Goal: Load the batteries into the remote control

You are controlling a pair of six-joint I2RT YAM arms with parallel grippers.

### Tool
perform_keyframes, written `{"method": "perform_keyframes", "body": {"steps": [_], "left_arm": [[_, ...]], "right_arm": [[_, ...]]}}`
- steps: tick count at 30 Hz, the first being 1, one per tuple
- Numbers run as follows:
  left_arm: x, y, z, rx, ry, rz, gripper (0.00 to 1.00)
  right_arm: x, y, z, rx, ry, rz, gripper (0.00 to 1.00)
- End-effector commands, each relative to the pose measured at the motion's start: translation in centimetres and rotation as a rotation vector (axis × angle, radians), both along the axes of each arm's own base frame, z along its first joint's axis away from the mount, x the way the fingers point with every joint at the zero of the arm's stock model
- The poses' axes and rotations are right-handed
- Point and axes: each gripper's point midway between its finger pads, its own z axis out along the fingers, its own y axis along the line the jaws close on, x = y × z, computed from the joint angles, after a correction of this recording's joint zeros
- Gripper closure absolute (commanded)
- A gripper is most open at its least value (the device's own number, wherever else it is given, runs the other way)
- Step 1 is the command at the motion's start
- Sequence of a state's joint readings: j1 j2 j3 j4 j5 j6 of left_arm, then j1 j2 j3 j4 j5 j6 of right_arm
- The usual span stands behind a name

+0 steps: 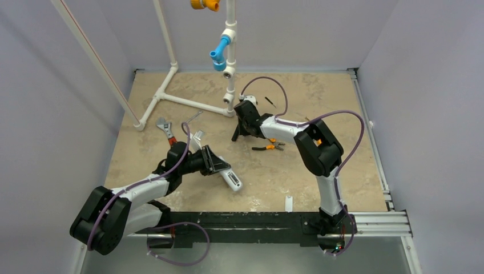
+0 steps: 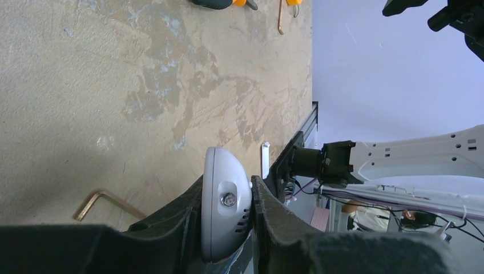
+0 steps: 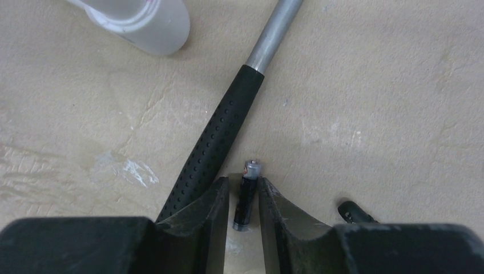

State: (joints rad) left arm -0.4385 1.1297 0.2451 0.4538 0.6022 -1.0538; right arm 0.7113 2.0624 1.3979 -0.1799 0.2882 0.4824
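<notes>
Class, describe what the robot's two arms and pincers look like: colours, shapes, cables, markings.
The left arm and right arm match: white links between bulky black joints, with a purple cable looping along each. An orange mark sits on the right elbow. The left pincer and right pincer have black wedge-shaped fingers.
</notes>
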Motion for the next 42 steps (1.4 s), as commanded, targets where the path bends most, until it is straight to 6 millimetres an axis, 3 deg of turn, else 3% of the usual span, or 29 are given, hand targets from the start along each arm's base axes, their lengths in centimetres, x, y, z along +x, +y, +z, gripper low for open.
{"method": "perform_keyframes", "body": {"steps": [1, 9, 14, 19, 20, 22, 25, 31, 36, 39, 42], "left_arm": [[1.0, -0.5, 2.4, -0.031, -0.086, -0.025, 1.00], [0.9, -0.4, 2.2, -0.025, -0.081, -0.027, 1.00], [0.9, -0.4, 2.1, -0.018, -0.082, -0.025, 1.00], [0.9, 0.0, 1.7, 0.002, -0.084, -0.009, 1.00], [1.0, 0.1, 1.6, 0.007, -0.094, 0.000, 1.00], [1.2, 0.3, 1.6, 0.023, -0.117, 0.013, 1.00], [1.5, 0.7, 1.5, 0.042, -0.139, 0.038, 1.00], [2.2, 1.0, 1.8, 0.056, -0.165, 0.071, 1.00], [2.7, 1.0, 2.7, 0.035, -0.197, 0.091, 1.00], [2.7, 1.2, 2.8, 0.038, -0.203, 0.106, 1.00], [2.9, 1.5, 2.6, 0.063, -0.216, 0.116, 1.00]], "right_arm": [[0.8, -0.4, 0.2, -0.040, -0.009, -0.016, 0.78], [-0.7, -1.3, -0.3, -0.080, 0.034, 0.018, 0.96], [-1.5, -1.5, 0.5, -0.066, 0.021, 0.058, 1.00], [-2.2, -0.8, 4.3, 0.011, -0.065, 0.146, 1.00], [-2.2, -0.2, 6.2, 0.057, -0.115, 0.182, 1.00], [-3.2, 0.5, 8.2, 0.105, -0.168, 0.249, 1.00], [-5.2, 0.9, 10.2, 0.089, -0.233, 0.339, 1.00], [-11.0, 1.0, 10.0, 0.044, -0.243, 0.504, 1.00], [-17.0, 1.1, 11.0, 0.150, -0.261, 0.664, 1.00], [-19.5, 0.3, 10.4, 0.203, -0.211, 0.697, 1.00], [-21.7, -1.1, 8.1, 0.198, -0.129, 0.720, 1.00]]}}
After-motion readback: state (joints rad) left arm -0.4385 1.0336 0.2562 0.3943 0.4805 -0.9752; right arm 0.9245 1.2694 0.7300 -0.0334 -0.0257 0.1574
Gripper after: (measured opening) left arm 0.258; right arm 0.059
